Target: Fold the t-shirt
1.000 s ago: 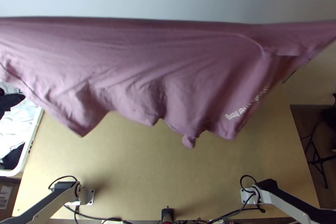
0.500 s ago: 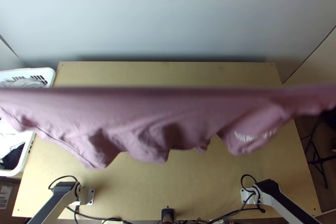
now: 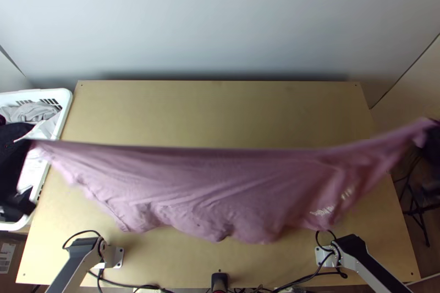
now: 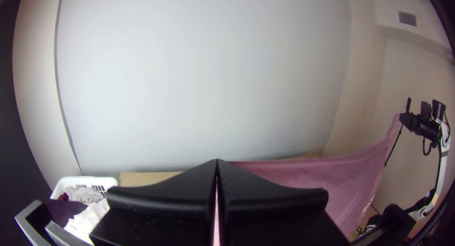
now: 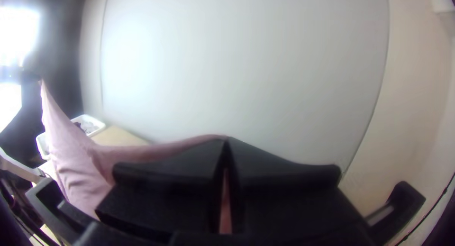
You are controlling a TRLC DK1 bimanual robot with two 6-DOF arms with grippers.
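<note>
- Two ends of the t-shirt (image 3: 220, 183) pinched, one per pincer; pink cloth stretched wide across the middle of the frame, above the bench (image 3: 220, 106).
- Left pincer (image 3: 25, 140): at the left edge of the frame, pressed together on one end of the cloth.
- Right pincer (image 3: 433, 122): at the right edge, a little higher in the frame, pinching the other end.
- Upper edge of cloth taut, sagging slightly; lower edge hangs in uneven scallops. Cannot tell whether it touches wood.
- Pale lettering (image 3: 333, 204) on the cloth, lower right of the frame.
- Left arm (image 3: 80, 268) and right arm (image 3: 371, 265): bases at lower left and lower right.
- White basket (image 3: 68, 100) at left edge, grey and white clothes (image 3: 27, 111) inside.
- Cables (image 3: 129, 286) along the bottom; pale wall (image 3: 220, 18) across the top.
</note>
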